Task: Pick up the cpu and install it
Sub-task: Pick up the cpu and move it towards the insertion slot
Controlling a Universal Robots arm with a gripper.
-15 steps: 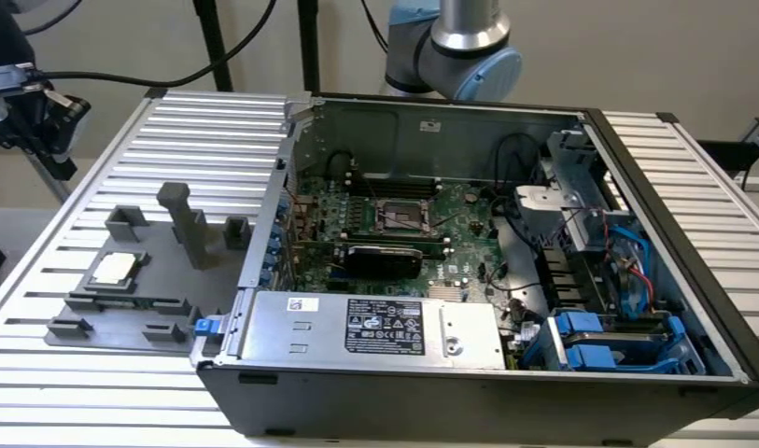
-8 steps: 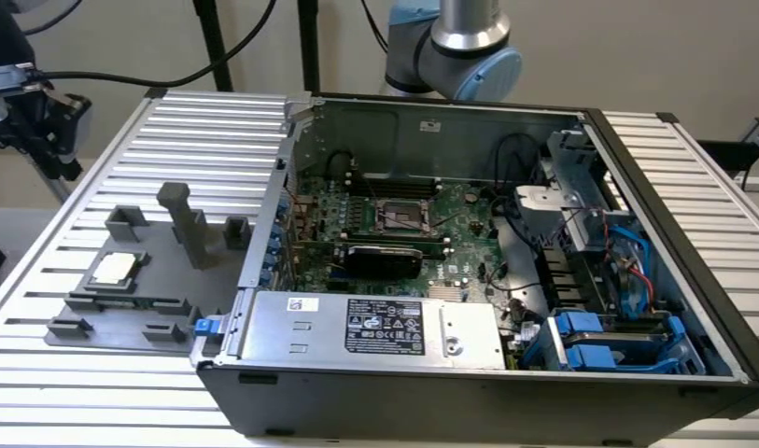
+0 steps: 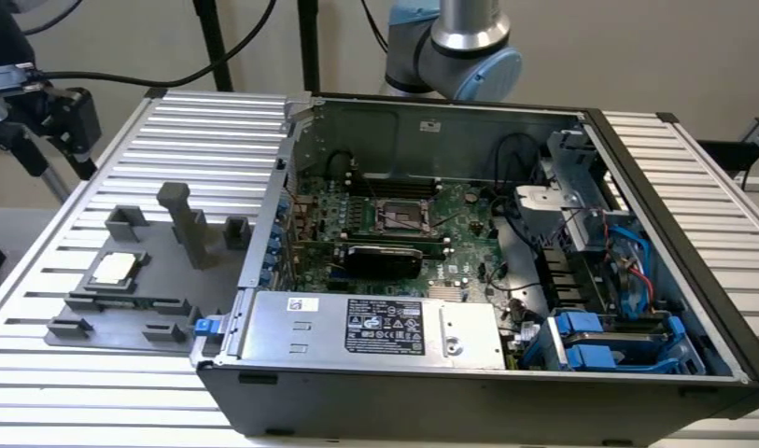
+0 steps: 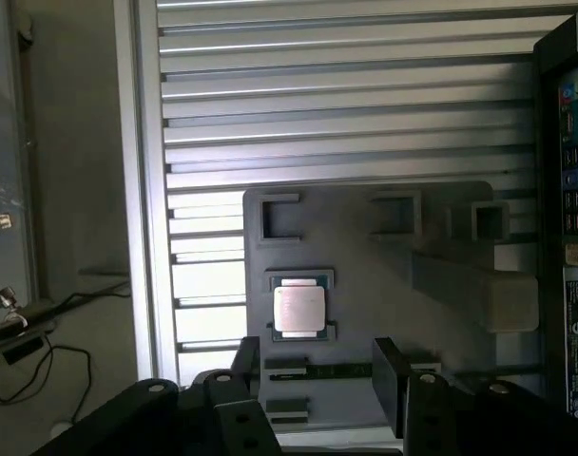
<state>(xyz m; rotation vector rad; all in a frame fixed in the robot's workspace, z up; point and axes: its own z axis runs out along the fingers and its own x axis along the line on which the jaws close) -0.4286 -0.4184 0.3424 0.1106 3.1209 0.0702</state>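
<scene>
**Pick not yet made**

We see the case off to the side of the tool, its socket seemingly empty. Beneath the tool lies the tray. Our cpu rests there untouched, just beyond wide, empty fingers.

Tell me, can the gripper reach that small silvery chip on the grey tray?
Probably yes: the cpu lies uncovered on the grey tray, and the open gripper hangs over it with nothing between.

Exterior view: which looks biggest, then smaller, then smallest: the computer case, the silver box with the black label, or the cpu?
1. computer case
2. silver box
3. cpu, by far the smallest
</scene>
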